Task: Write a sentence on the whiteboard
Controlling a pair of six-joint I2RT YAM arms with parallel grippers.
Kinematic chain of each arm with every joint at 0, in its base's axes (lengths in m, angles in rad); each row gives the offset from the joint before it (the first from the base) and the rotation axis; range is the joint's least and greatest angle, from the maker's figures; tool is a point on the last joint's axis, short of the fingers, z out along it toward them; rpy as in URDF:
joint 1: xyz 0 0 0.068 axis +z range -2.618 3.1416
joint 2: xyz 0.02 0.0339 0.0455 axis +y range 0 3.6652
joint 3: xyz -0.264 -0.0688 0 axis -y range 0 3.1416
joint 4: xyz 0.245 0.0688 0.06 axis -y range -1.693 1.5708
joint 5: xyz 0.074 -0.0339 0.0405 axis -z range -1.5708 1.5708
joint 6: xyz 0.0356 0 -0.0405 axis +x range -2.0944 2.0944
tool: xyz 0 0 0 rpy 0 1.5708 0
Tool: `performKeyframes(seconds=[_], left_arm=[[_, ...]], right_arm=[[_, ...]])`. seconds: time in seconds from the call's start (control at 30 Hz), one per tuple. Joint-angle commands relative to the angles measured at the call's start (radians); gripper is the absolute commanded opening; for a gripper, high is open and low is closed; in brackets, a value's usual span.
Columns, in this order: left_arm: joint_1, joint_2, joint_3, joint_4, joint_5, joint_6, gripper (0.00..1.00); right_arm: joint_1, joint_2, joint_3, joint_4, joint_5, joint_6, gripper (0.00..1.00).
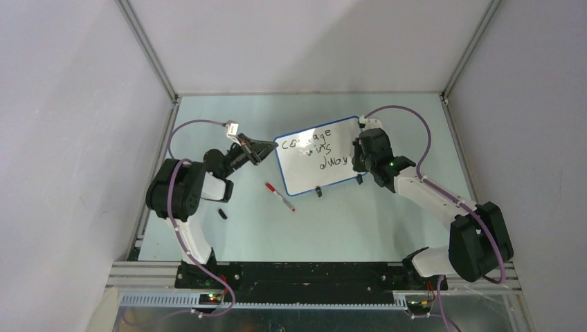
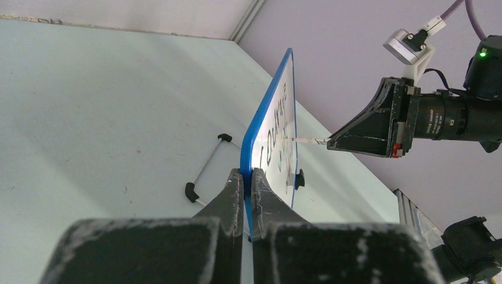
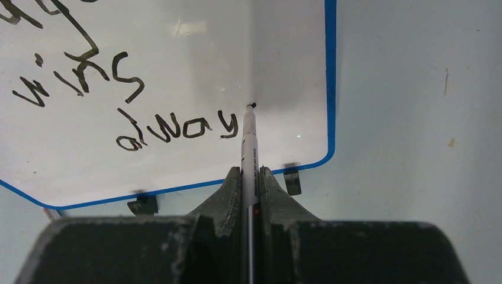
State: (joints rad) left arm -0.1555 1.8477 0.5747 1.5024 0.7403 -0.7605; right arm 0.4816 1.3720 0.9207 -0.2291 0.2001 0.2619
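Blue-rimmed and white-faced, the whiteboard [image 1: 318,155] [image 2: 278,118] [image 3: 284,59] stands propped on the table [image 1: 387,228], at mid-table between the two arms. It rests on two small black feet [image 3: 291,180] along its lower edge.

The sentence [image 1: 315,146] [image 3: 177,127] runs in black lowercase handwriting over three staggered lines. From above we read the top line only in part, as "co…age", because glare covers its middle. The right wrist view gives "wins" on the second line and "alway" on the third.

Just right of the final "y", the black tip of a marker pen [image 3: 248,148] sits on the board surface. Its white barrel carries small print that we cannot read.

The right gripper [image 3: 250,174] [image 1: 360,155] is clamped on this pen, its fingers pressed to either side of the barrel. It faces the board's lower right corner.

At the opposite side, the left gripper [image 2: 248,174] [image 1: 266,153] is pinched onto the board's blue left rim, one finger on the front face and one behind.

In front of the board, a red-capped marker [image 1: 280,196] lies loose on the table. A small black object [image 1: 222,214], too small to identify, lies nearer the left arm.
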Motion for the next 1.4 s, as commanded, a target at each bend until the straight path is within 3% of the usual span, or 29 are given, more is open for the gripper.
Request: performKeyframes(seconds=[0.0, 1.37], left_arm=[[0.005, -0.014, -0.010, 0.028, 0.021, 0.049, 0.00], [0.006, -0.015, -0.012, 0.028, 0.021, 0.047, 0.00]], right_arm=[[0.008, 0.001, 0.021, 0.036, -0.031, 0.010, 0.00], [0.008, -0.013, -0.002, -0.026, 0.050, 0.004, 0.00]])
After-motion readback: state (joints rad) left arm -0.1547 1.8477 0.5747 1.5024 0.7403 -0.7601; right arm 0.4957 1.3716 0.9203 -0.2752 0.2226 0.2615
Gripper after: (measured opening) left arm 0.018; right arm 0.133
